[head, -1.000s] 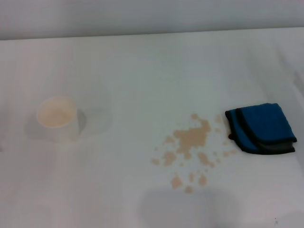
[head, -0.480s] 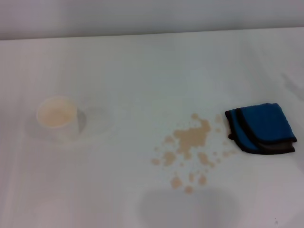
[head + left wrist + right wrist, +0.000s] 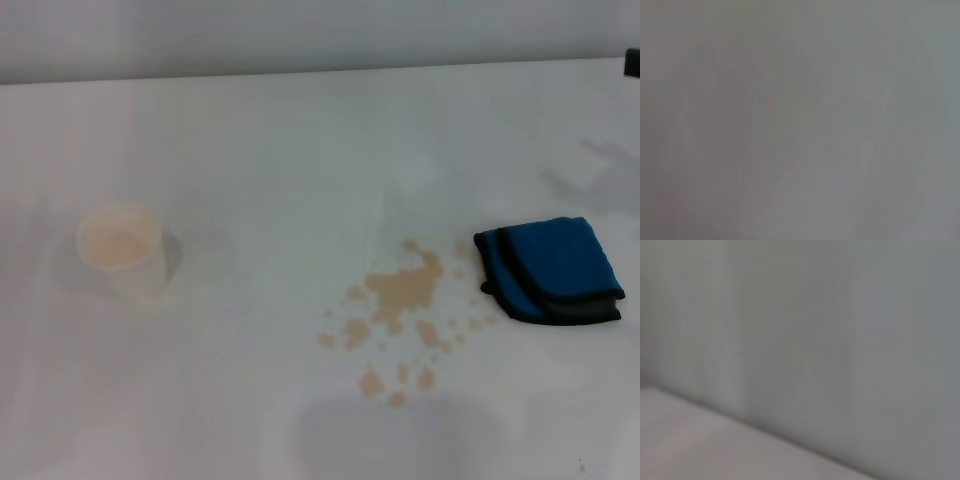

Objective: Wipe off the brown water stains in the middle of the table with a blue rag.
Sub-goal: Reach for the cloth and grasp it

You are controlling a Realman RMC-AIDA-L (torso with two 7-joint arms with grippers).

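table [image 3: 300,150]: seen to fill nearly the whole head view; far edge met by a wall [image 3: 300,30] behind it
stains [image 3: 400,300]: found on the table, right of centre, toward the near side; smaller droplets scattered around one larger patch
rag [image 3: 548,270]: laid on the table just right of the stains, near the right edge; nearest droplets just beside it, contact not determinable
cup [image 3: 122,250]: stood upright on the table at left, well apart from stains and rag
dark object [image 3: 633,62]: noted at the far right edge of the head view, by the table's far edge; not identifiable
wrist views: only plain surfaces recorded
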